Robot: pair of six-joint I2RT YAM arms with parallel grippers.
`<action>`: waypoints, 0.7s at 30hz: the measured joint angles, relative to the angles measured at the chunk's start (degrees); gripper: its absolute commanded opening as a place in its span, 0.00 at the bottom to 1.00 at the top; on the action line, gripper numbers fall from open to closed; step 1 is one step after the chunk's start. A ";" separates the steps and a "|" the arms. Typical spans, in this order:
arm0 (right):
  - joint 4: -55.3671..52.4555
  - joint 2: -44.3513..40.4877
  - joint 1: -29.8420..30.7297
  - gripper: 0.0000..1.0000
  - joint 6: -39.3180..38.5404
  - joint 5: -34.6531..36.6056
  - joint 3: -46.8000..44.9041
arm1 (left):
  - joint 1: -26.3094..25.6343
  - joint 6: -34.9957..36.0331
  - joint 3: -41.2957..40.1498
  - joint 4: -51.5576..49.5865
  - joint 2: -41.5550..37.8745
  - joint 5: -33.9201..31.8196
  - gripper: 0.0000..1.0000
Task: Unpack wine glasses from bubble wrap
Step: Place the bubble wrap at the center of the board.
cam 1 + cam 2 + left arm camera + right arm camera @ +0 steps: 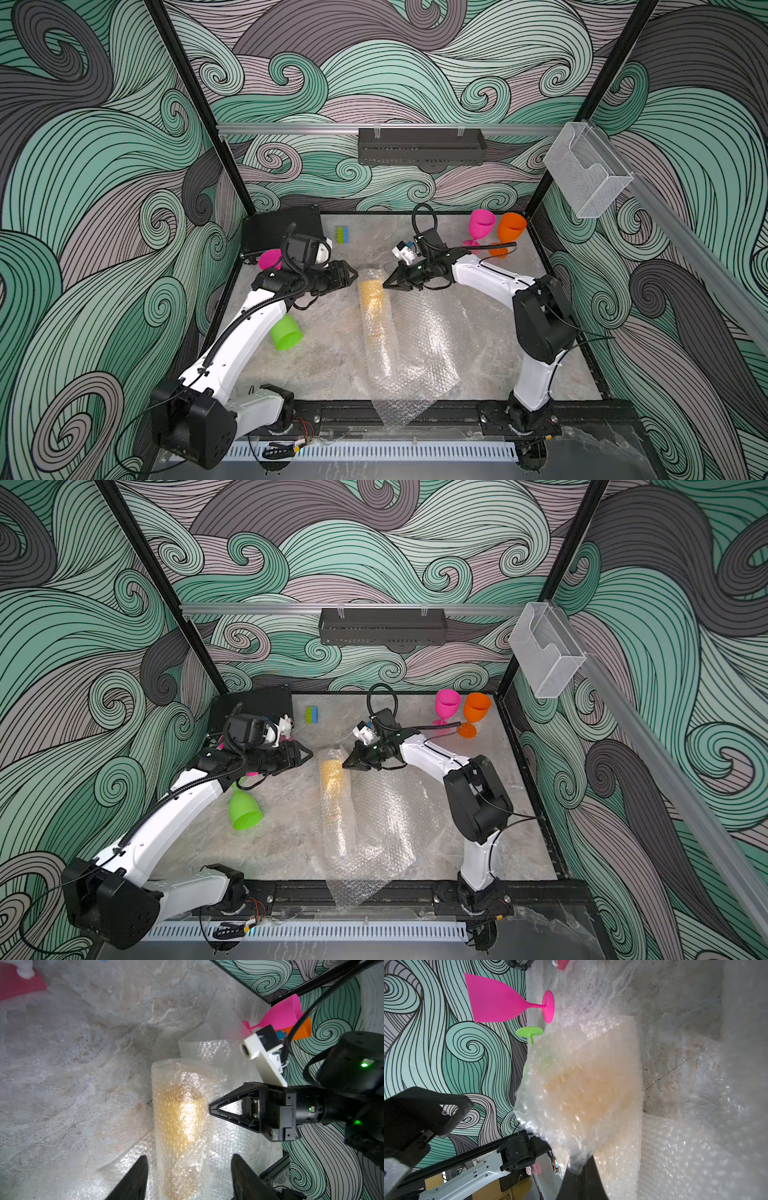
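Observation:
A yellow wine glass (371, 293) lies mid-table inside a bubble wrap sleeve (180, 1118) beside a flat sheet of the same wrap (419, 345). My right gripper (384, 284) is shut on a fold of the sleeve's wrap at the cup end, as its wrist view confirms (583, 1167). My left gripper (355, 274) hovers open just left of that end, and the sleeve shows between its fingers (141, 1176). A magenta glass (481, 224) and an orange glass (511, 227) stand at the back right. A lime green glass (286, 332) lies by the left arm, with another magenta glass (496, 999) upright behind it.
A black box (282, 228) sits in the back left corner with a white rabbit figurine (285, 725) in front of it. A green-and-blue block (342, 235) lies at the back. A black tray (422, 147) and a clear holder (586, 174) hang on the rails.

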 measured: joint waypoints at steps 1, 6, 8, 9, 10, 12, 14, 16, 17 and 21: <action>0.02 0.00 -0.02 0.03 -0.09 0.42 0.00 | -0.20 -0.31 -0.66 0.13 0.37 0.09 0.62; -0.02 0.11 -0.04 0.33 -1.38 2.38 0.07 | -2.05 -2.01 -5.27 1.95 1.46 0.52 0.61; -0.96 0.15 -0.07 0.38 -2.49 3.78 0.42 | -2.60 -2.67 -6.36 2.38 1.79 0.61 0.61; -1.46 0.15 -0.09 0.40 -3.02 4.55 0.70 | -2.80 -2.86 -6.69 2.62 1.95 0.61 0.61; -1.92 0.13 -0.09 0.41 -3.74 5.49 0.98 | -2.99 -3.06 -6.97 2.89 2.08 0.61 0.61; -2.56 -0.22 -0.09 0.41 -5.40 7.54 1.11 | -3.23 -3.41 -7.32 3.21 2.25 0.61 0.60; -3.98 -1.11 -0.07 0.42 -7.21 9.60 1.11 | -3.43 -3.82 -7.58 3.74 2.40 0.61 0.60; -5.49 -2.56 0.09 0.42 -9.18 11.19 1.11 | -3.48 -4.28 -7.89 4.15 2.51 0.57 0.59; -6.03 -3.48 0.26 0.43 -10.10 11.93 1.11 | -3.48 -4.44 -8.00 4.15 2.51 0.55 0.59; -7.50 -6.97 2.23 0.44 -12.92 14.01 0.81 | -3.45 -4.98 -8.02 4.17 2.51 -0.02 0.59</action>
